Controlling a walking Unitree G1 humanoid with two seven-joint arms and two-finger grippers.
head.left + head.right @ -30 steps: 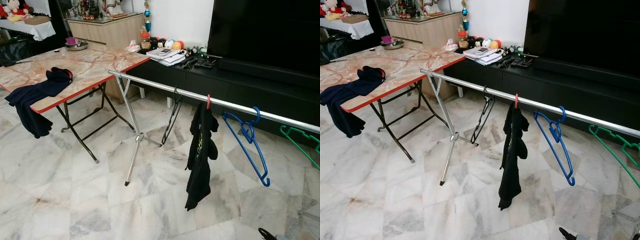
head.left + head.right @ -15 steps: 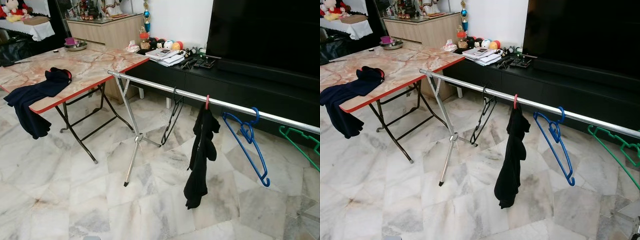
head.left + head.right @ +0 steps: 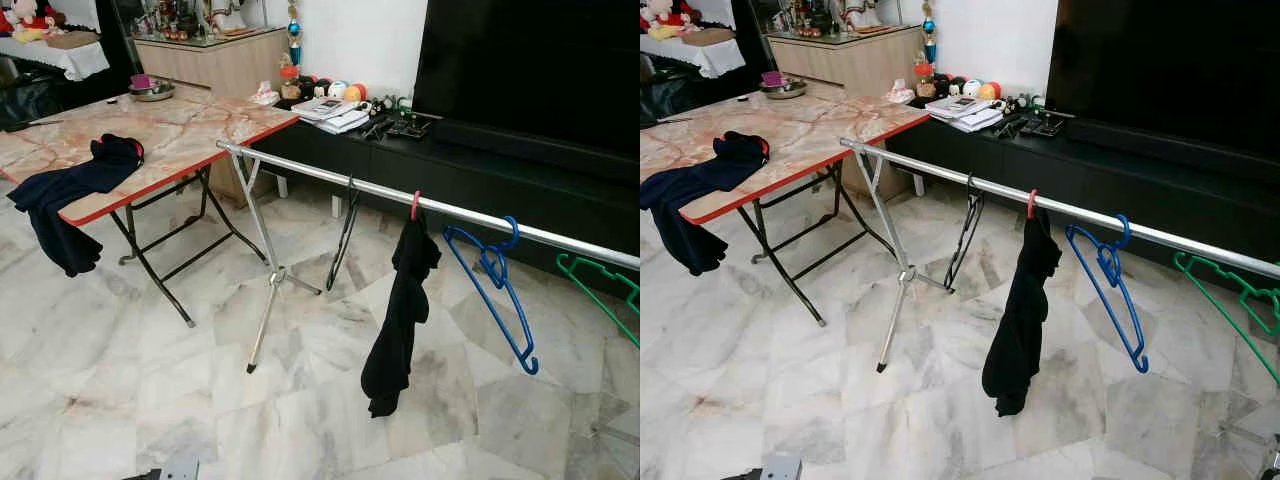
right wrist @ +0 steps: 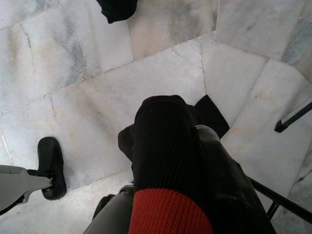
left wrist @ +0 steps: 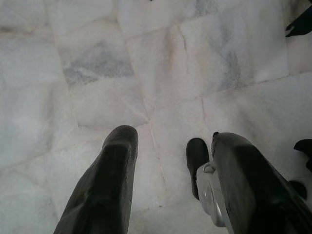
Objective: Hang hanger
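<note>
A silver rail [image 3: 330, 178] on a tripod stand runs from the table's corner off to the right. On it a red hanger hook [image 3: 415, 204] carries a black garment [image 3: 398, 320], which hangs edge-on. A black hanger [image 3: 345, 235], a blue hanger [image 3: 497, 292] and a green hanger [image 3: 600, 285] also hang on the rail. My left gripper [image 5: 168, 161] points down at the marble floor, open and empty. My right gripper [image 4: 187, 122] hangs low near the garment's hem [image 4: 117, 7]. It is shut on a ribbed black cloth with a red band.
A folding table [image 3: 190, 125] with a marble top stands at the left, a dark navy garment [image 3: 70, 195] draped over its edge. A black TV console [image 3: 480, 165] with books and remotes runs behind the rail. My foot [image 4: 51, 165] rests on the floor below.
The black garment on the red hook has turned from facing me to edge-on, its lower end swinging left. The right gripper's tip has left the bottom right of the eye views.
</note>
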